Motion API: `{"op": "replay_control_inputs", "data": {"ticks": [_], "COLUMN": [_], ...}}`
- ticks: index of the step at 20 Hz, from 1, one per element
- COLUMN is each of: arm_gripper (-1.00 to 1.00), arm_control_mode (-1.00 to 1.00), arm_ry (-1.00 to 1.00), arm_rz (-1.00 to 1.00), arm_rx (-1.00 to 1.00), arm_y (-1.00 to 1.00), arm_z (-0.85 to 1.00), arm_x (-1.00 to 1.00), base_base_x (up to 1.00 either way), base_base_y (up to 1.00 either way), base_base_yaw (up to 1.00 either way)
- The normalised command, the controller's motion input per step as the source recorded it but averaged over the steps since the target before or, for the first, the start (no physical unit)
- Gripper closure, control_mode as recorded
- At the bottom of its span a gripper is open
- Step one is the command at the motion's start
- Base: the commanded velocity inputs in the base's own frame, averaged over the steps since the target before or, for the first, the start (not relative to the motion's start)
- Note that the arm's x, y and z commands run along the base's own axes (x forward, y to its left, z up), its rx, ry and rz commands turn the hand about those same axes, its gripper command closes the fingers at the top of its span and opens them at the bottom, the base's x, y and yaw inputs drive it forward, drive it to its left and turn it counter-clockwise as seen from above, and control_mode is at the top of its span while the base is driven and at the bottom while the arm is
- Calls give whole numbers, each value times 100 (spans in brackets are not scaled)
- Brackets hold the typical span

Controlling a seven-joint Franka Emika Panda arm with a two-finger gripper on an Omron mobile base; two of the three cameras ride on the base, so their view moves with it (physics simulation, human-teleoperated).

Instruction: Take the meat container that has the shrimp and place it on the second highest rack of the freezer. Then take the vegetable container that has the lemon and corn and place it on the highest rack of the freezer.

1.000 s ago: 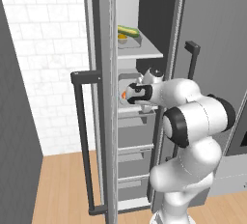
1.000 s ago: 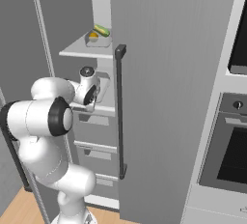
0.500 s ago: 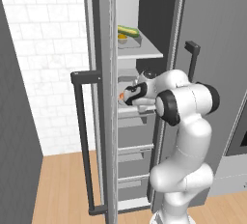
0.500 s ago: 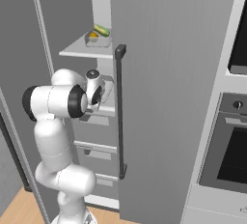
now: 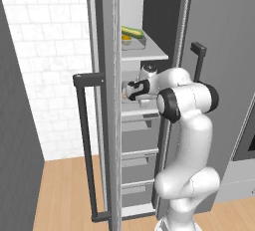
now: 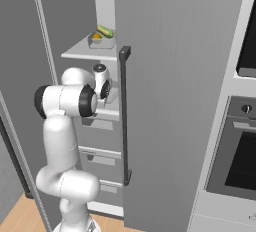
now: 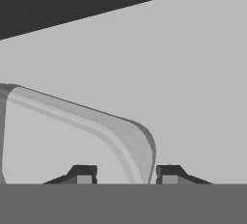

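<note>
The pincer (image 7: 120,177) has its two tips standing a little apart, one on each side of the rim of a pale tray (image 7: 72,136) at its rounded corner. The tips do not seem to press on the rim, so I judge the grip is being let go, not closed; no thing is carried. In the left base view the pincer (image 5: 130,90) reaches into the open freezer (image 5: 149,125), level with the second shelf (image 5: 142,108), near its front edge. A small orange spot just beside it there may be the shrimp, but it is too small to say for sure. The tray lies flat on this shelf, which fits the first part of the task: I judge that this container is set down in its place.

On the highest rack (image 6: 90,53), well above the arm, a second tray (image 6: 102,41) stands near the front edge with the corn (image 6: 105,30) and an orange-yellow fruit (image 6: 96,37), probably the lemon, in it. So the vegetable container seems to be already where the task wants it.
</note>
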Motion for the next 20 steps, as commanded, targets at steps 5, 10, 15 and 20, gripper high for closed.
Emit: {"op": "replay_control_inputs", "data": {"ticks": [5,10,15,20], "arm_gripper": [-100,-100,-100,-100], "arm_control_mode": [-100,-100,-100,-100], "arm_ry": [-3,-12,-23,-16], "arm_rz": [-1,0,0,0], "arm_rx": [-1,0,0,0], "arm_y": [-2,1,7,1], "arm_z": [-26,3,95,69], "arm_x": [-41,-67,-39,-35], "base_base_x": [0,0,0,0], "base_base_y": [0,0,0,0], "base_base_yaw": [0,0,0,0]}}
